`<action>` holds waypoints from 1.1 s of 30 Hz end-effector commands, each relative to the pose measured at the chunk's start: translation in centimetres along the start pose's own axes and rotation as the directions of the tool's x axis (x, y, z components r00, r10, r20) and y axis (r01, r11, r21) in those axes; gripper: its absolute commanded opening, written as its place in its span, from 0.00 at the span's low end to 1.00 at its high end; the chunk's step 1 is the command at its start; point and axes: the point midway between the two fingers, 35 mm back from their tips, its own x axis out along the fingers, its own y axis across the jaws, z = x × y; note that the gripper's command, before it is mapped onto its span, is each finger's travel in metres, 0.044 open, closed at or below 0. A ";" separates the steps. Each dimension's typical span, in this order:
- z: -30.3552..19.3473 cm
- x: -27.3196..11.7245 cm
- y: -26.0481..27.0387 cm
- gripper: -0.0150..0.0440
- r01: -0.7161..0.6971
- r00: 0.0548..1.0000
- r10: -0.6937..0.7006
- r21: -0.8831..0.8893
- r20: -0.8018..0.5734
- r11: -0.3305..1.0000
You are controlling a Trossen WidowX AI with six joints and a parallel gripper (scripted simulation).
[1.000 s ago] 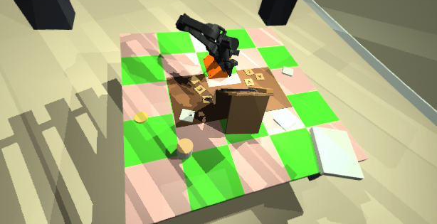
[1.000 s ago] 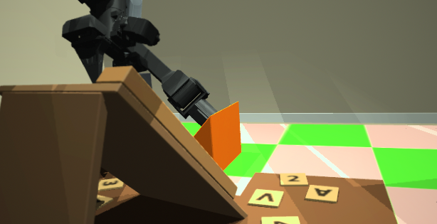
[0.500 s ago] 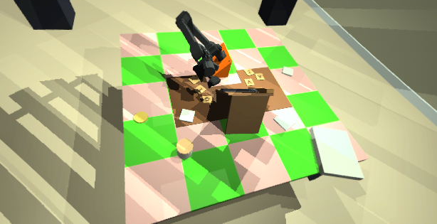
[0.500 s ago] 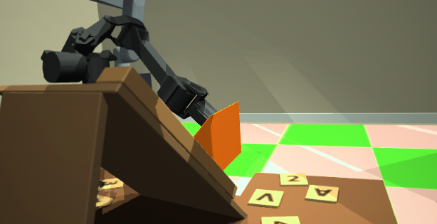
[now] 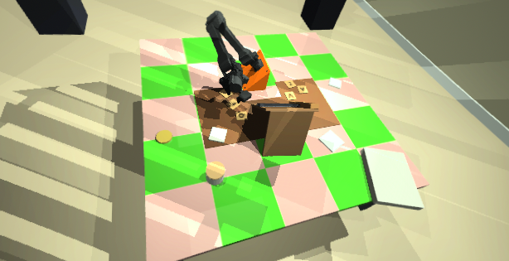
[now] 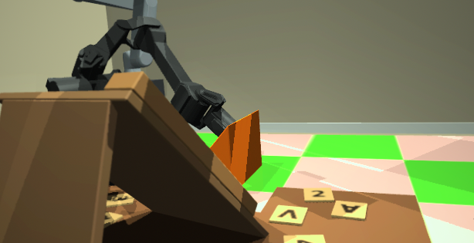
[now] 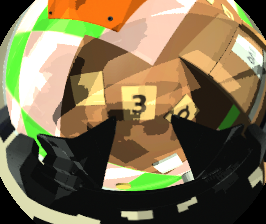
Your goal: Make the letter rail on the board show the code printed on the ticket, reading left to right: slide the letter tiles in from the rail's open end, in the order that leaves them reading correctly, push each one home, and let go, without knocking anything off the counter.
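Note:
My gripper (image 5: 239, 97) (image 7: 144, 119) is open and empty, low over the left part of the brown mat (image 5: 325, 117). In the wrist view its fingertips flank the lower edge of a tile marked 3 (image 7: 139, 102). A tile with no readable mark (image 7: 89, 88) lies to its left, and a tilted round-lettered tile (image 7: 185, 111) lies to its right, partly behind a finger. Tiles marked 2 (image 5: 289, 84) (image 6: 318, 194), V (image 6: 289, 214) and A (image 6: 349, 210) lie on the mat's other side. The wooden board (image 5: 288, 132) carries the dark rail (image 5: 282, 105). The ticket (image 7: 249, 54) is too small to read.
An orange bracket (image 5: 257, 75) (image 6: 243, 146) (image 7: 84, 11) stands behind the mat. White cards (image 5: 217, 134) (image 5: 332, 140) lie around the board. A lidded jar (image 5: 215, 171), a yellow disc (image 5: 163, 136) and a large white box (image 5: 391, 177) are nearer the counter's front and sides.

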 end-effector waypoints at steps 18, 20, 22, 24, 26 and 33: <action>0.2 2.8 0.3 0.83 -0.006 1.000 0.006 -0.007 0.004 1.000; 0.2 2.9 0.3 0.83 -0.006 1.000 0.006 -0.007 0.004 1.000; 0.2 3.0 0.3 0.83 -0.006 1.000 0.006 -0.007 0.004 1.000; 0.2 3.2 0.3 0.83 -0.006 1.000 0.006 -0.007 0.004 1.000; 0.2 3.5 0.3 0.83 -0.006 1.000 0.006 -0.007 0.004 1.000; 0.2 4.6 0.3 0.83 -0.006 1.000 0.006 -0.007 0.003 1.000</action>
